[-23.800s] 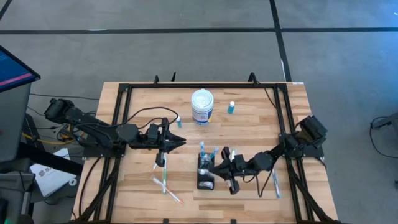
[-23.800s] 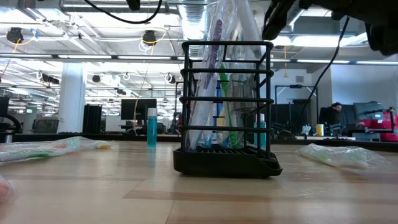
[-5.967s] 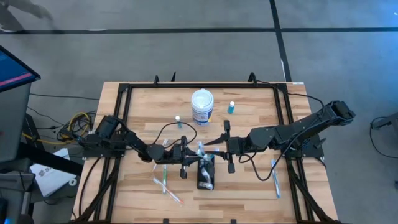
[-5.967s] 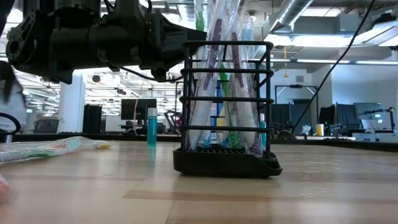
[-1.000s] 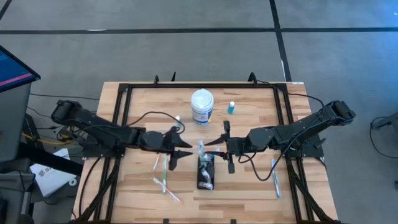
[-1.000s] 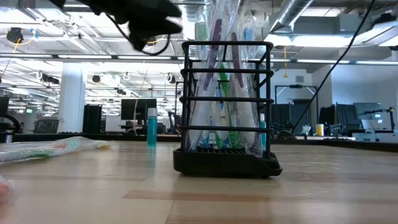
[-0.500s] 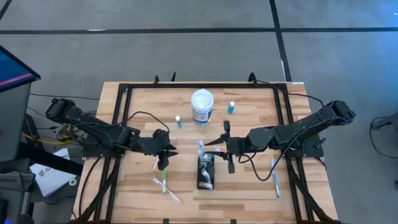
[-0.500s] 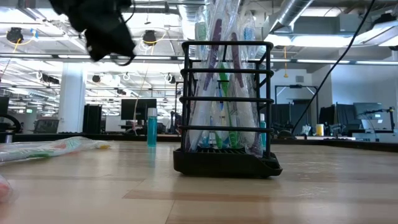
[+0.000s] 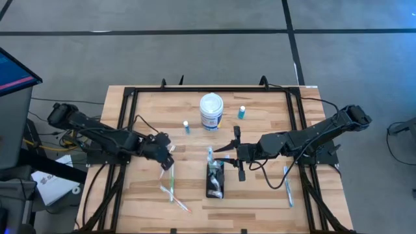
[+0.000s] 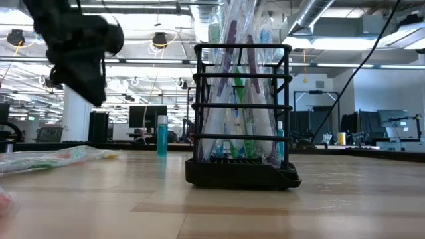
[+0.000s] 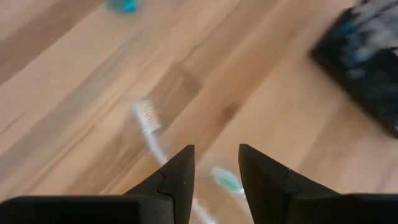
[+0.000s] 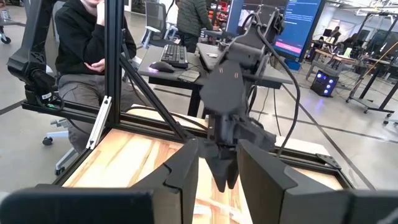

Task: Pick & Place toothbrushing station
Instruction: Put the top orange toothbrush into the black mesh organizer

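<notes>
Black slotted toothbrushing station (image 9: pixel 214 179), upright on the wooden table (image 9: pixel 266 188), filled with wrapped toothbrushes; it stands just below and slightly left of the right pincer (image 9: pixel 231 147), apart from it. Right pincer: fingers parted, nothing between them, hovering above the station's far end. Left pincer (image 9: pixel 168 158): well to the station's left, fingers parted and empty, directly over a loose toothbrush (image 11: pixel 149 127) on the table. White tub (image 9: pixel 211 111) with blue label, beyond both pincers; label writing too small to read. Left wrist view blurred: station (image 11: pixel 367 56) cut off at the edge, contents indistinct.
</notes>
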